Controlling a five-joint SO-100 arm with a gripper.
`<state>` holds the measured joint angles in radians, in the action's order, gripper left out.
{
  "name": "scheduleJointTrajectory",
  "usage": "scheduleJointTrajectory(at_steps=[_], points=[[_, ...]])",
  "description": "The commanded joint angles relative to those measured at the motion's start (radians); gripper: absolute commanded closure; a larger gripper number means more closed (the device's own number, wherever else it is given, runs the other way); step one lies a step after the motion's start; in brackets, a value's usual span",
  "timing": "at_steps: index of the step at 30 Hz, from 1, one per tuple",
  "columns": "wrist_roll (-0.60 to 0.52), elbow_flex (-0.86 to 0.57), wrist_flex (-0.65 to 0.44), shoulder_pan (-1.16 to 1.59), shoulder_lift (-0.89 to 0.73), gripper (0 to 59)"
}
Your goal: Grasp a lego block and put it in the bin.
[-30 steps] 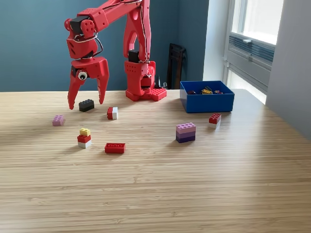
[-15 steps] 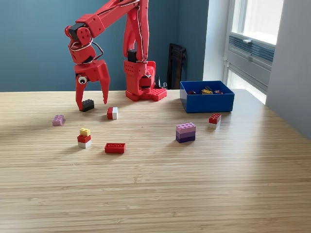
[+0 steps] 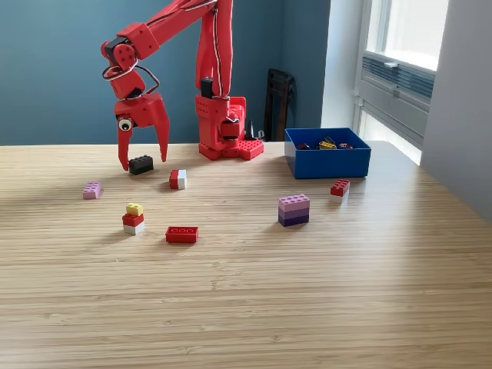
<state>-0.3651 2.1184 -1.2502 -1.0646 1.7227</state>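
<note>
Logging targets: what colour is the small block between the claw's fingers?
Black: the small black lego block, clearest in the exterior view.

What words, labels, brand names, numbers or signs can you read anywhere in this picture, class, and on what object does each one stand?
None can be read.
The red flat block shows raised marks on its side, too small and blurred to read.
The pincer, the black block between its fingers, the blue bin and the arm's base show no legible text.
</note>
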Motion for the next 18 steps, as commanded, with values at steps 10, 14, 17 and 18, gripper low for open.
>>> scheduleJointTrajectory(at_steps=[10, 14, 17, 18], points=[[0.044, 0.023, 0.055, -0.041, 0.048, 29.8], [0.055, 0.043, 0.083, -0.048, 0.048, 31.4], [0.061, 0.054, 0.097, -0.048, 0.048, 35.1], [0.064, 0.054, 0.097, -0.048, 0.048, 37.5]])
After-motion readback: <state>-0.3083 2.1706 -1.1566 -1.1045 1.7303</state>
